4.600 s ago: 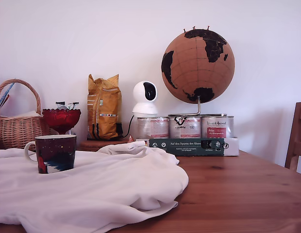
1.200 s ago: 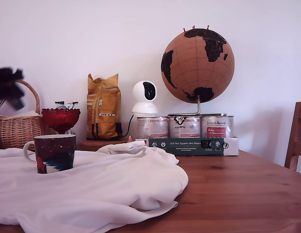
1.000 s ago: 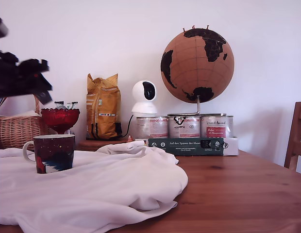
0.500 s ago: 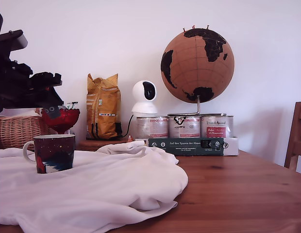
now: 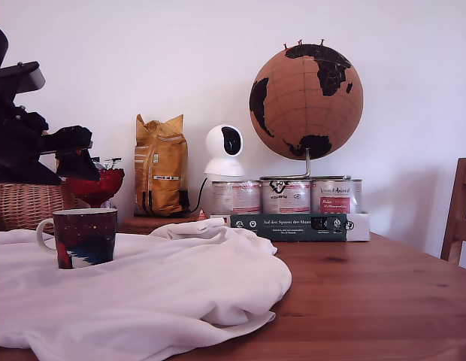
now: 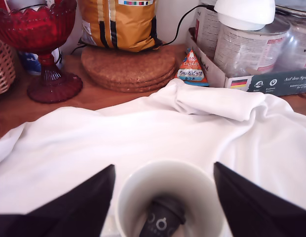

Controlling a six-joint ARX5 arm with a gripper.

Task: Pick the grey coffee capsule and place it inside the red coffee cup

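Observation:
The red coffee cup (image 5: 85,237), dark red with pale speckles and a white handle, stands on the white cloth at the exterior view's left. In the wrist view its white inside (image 6: 138,197) faces the camera, and the grey coffee capsule (image 6: 162,217) lies at the bottom. My gripper (image 5: 77,154) hangs open just above the cup. In the wrist view the gripper (image 6: 163,168) has one dark finger (image 6: 89,197) on each side of the cup's rim and holds nothing.
A white cloth (image 5: 180,293) covers the wooden table's left part. Behind the cup stand a red glass footed bowl (image 6: 39,29), a wicker basket (image 5: 26,203), a yellow bag (image 5: 161,167), cork coasters (image 6: 128,66), a white camera (image 5: 224,150), tins (image 5: 285,197) and a globe (image 5: 306,101). A chair (image 5: 460,210) is at the right edge.
The arm came in from the exterior view's left and stopped over the cup. Over the last half second the gripper has lowered slightly.

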